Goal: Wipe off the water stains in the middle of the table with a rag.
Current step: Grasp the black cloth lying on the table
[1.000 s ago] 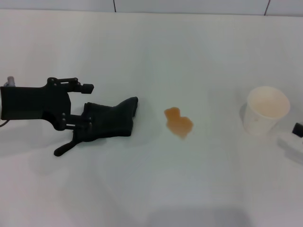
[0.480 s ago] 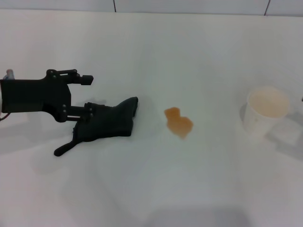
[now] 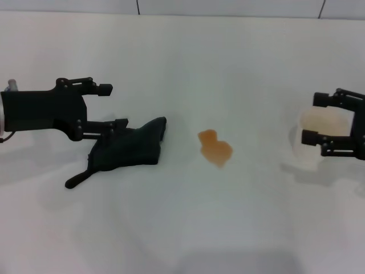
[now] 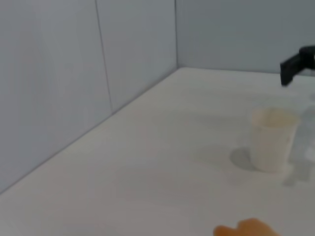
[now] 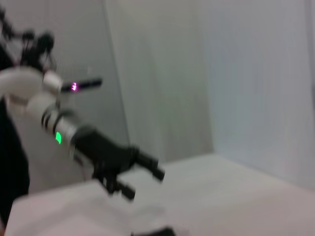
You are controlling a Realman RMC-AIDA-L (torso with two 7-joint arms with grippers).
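Left gripper (image 3: 108,105) hovers over the left part of the white tabletop (image 3: 188,217), well left of the water stains (image 3: 214,147), jaws spread wide, nothing clamped. Upper finger sticks out over bare tabletop; lower finger lies over the far-left edge of the rag (image 3: 128,147), above it, not touching. The rag is a dark crumpled heap lying flat, just left of the water stains with a narrow strip of bare surface between them, a thin tail trailing out toward the near-left. Most of the rag lies beyond and below the gripper's fingertips, on the stain side.

Water stains: small orange-brown blotch about mid-tabletop, uncovered, nothing touching it. In the left wrist view only an orange edge of it (image 4: 246,229) shows at the frame border.

A white paper cup (image 3: 319,140) stands upright well right of the stains; also in the left wrist view (image 4: 271,140). Right gripper (image 3: 315,118) is at the cup, jaws wide, both fingers above the cup, not touching it. Right wrist view shows the left gripper (image 5: 145,181) far off, fingers apart, and a dark sliver of the rag (image 5: 153,231) below it.
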